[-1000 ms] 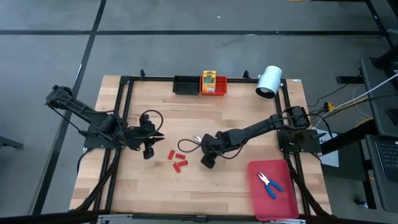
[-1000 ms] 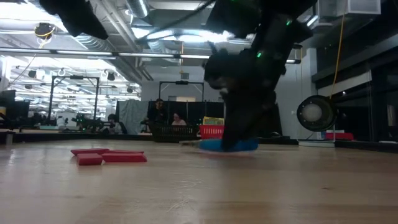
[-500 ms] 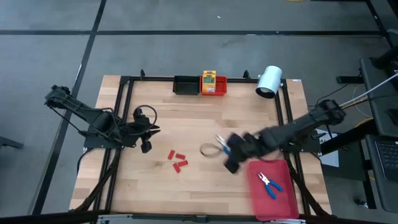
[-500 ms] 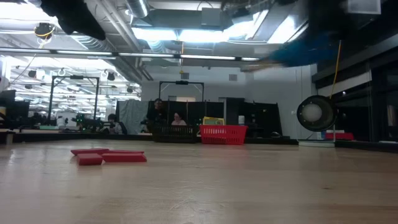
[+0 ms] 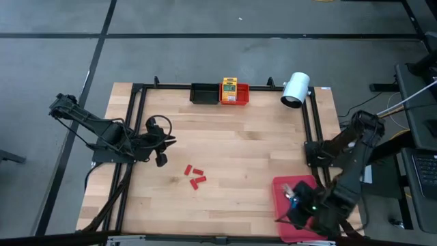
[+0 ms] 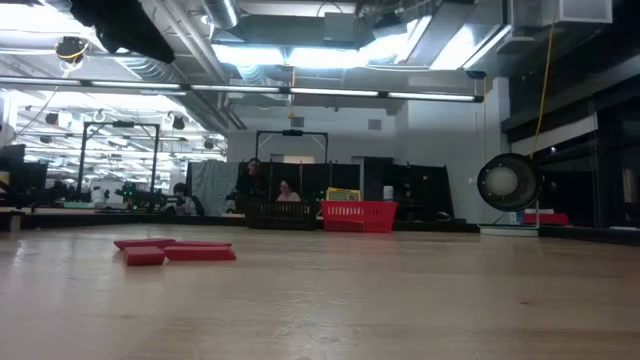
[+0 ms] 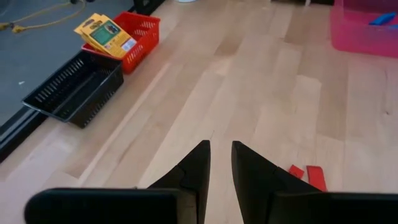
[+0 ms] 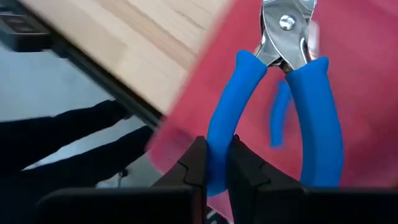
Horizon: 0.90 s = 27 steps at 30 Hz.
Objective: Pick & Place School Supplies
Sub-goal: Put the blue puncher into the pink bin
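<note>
Right gripper (image 8: 216, 163): fingers pinched tight on one blue handle of a plier-like tool (image 8: 283, 93), which it holds. The tool's metal head points away from the fingers; the second handle stands free beside the gripped one. Directly beneath gripper and tool lies the flat red tray (image 8: 367, 81). A blurred blue shape shows on the tray between the two handles, too smeared to name.

High view: right gripper (image 5: 295, 205) hangs over the near edge of the red tray (image 5: 283, 184), at the table's near right corner. A speck of blue (image 5: 292, 196) shows at the gripper; whether it belongs to the held tool or to something on the tray cannot be told.

Left gripper (image 7: 220, 163): fingers drawn nearly together with a narrow slit between them, nothing in them. It is raised well over the left side of the table (image 5: 225, 137).

- Tiny red pieces (image 5: 195, 176): on bare wood just ahead of the left gripper and a little to one side, well apart from the right gripper. In the low view they lie flat in a close cluster (image 6: 172, 251).
- Yellow-and-green printed boxes (image 7: 106, 32): resting in the red bin (image 7: 134, 37), far ahead of the left gripper at the table's back edge.
- Black bin (image 7: 74, 90): touching the red bin's side.
</note>
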Motion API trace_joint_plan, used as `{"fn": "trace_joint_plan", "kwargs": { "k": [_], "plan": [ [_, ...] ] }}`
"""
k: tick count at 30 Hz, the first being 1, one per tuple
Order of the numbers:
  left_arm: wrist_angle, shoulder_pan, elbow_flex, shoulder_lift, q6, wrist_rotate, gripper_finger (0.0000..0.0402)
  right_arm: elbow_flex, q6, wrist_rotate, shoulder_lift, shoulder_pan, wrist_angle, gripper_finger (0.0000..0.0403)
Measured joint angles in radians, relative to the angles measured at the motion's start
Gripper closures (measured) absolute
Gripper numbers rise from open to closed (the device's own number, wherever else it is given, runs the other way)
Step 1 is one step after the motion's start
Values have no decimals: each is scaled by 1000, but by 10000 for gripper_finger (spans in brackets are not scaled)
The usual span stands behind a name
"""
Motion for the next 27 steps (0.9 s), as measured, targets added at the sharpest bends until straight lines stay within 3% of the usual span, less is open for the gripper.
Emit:
{"fn": "trace_joint_plan", "kwargs": {
  "k": [3,9,16,27],
  "plan": [
    [3,0,0,0,0,-14,341,-3,83,-9,20,53,-36,372],
    [7,0,0,0,-15,-22,341,-84,113,-34,39,105,63,372],
    [7,0,0,0,-60,-24,341,-245,154,2,38,109,258,372],
    [18,0,0,1,-114,-18,341,-337,158,15,37,106,313,372]
  ]
}}
